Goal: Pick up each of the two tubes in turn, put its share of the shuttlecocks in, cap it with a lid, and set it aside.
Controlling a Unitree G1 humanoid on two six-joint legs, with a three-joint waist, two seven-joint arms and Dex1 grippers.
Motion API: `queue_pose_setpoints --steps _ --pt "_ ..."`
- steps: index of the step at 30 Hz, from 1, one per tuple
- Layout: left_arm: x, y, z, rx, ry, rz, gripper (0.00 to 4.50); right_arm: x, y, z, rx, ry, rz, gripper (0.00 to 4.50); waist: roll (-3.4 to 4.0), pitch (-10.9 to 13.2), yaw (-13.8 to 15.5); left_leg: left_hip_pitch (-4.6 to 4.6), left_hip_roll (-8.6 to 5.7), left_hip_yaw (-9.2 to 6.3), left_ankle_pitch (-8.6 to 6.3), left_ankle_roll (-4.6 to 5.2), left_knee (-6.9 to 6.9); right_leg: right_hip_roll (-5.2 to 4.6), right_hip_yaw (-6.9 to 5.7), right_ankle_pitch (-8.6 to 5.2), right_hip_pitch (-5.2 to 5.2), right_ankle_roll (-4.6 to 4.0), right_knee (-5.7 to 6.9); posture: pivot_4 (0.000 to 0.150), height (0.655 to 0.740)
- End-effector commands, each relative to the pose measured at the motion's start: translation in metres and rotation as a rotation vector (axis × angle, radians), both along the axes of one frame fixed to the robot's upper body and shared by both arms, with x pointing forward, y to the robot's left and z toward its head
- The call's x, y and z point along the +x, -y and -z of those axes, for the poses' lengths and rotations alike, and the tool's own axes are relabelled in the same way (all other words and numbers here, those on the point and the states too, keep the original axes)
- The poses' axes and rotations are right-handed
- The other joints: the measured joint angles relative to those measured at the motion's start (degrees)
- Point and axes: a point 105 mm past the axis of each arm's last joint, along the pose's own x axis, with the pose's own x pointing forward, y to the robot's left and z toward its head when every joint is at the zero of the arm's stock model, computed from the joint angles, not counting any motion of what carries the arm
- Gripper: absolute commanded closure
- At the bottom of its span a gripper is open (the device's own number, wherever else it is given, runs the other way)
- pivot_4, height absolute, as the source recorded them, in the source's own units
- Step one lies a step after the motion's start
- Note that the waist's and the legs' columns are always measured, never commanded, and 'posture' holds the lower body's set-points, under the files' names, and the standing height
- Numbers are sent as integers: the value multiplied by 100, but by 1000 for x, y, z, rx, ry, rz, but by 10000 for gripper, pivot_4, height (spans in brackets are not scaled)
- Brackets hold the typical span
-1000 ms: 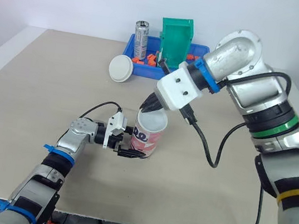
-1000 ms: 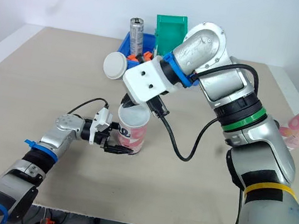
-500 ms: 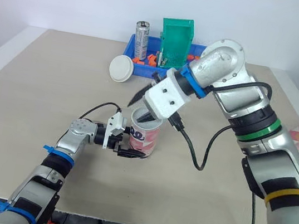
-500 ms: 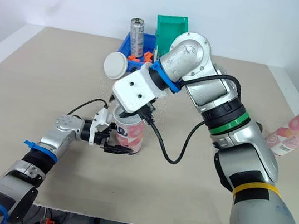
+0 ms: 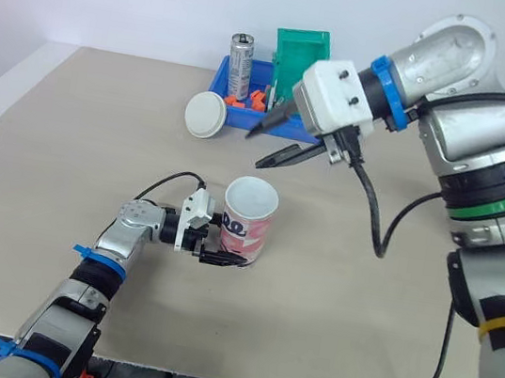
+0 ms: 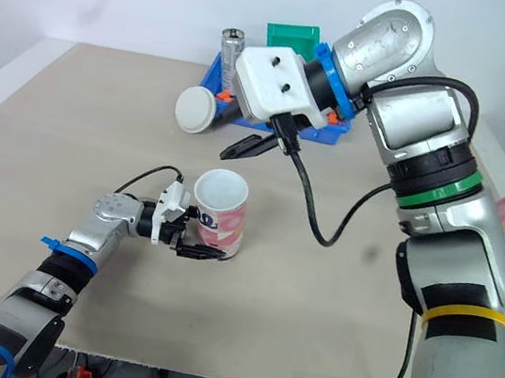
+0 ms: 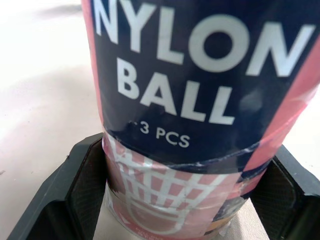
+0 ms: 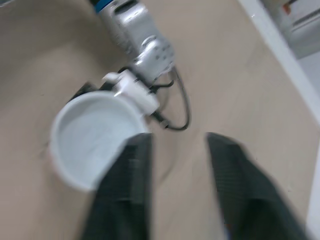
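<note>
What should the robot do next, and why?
Probably bring the right end effector back to the tube's mouth: it hangs open and empty, and the tube in the left end effector stands uncapped.

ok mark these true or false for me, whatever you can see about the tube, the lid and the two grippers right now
1. The left gripper has its jaws shut on the tube, which stands upright on the table. True.
2. The right gripper is carrying a shuttlecock. False: its jaws are open with nothing between them, raised above the table.
3. The tube is already capped. False: its mouth is open, and the white lid lies on the table beside the blue tray.
4. A silver can stands in the blue tray. True.
</note>
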Motion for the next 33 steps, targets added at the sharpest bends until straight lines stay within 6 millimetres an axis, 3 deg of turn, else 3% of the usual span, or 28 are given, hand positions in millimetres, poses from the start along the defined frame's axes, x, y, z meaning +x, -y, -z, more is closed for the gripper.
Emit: queue_pose_setpoints --steps 1,4,9,17,27,31,33 --pt "1 -4 8 35 -15 -21 6652 -14 -1 8 -58 -9 -81 44266 0 0 -1 0 0 0 0 0 0 0 0 0 0 0 0 1500 7362" --pt "1 -4 8 34 -14 -21 6652 -15 -2 17 -91 -14 -91 44266 -1 1 -2 -1 0 -1 0 0 0 0 -1 0 -1 0 0 1500 7362" --pt "0 -5 8 36 -14 -22 6652 -9 -8 53 -230 35 -105 44266 -1 0 -1 -1 0 -2 0 0 1 1 -3 0 0 2 0 1500 7362" --pt "0 -4 7 29 -10 -25 6652 -9 -9 84 -351 90 -163 44266 -1 -5 -1 16 2 -4 -3 -4 0 2 -7 -3 15 -1 2 1500 7362" --pt "0 -3 7 25 -10 -25 6652 -4 -9 78 -304 62 -126 44266 -2 -8 -2 26 3 -3 -3 -4 1 2 -7 -14 23 -27 2 1500 7362" --pt "0 -2 7 22 -9 -23 6652 -7 -18 23 -33 -46 -74 44266 -2 -4 -2 25 4 -2 -2 -3 1 2 -7 -8 20 -31 6 1500 7362" --pt "0 -2 6 21 -9 -21 6652 -5 -9 11 20 -91 -26 44266 -4 -2 18 14 4 -4 0 -2 2 2 -7 -7 11 -30 7 1500 7362"
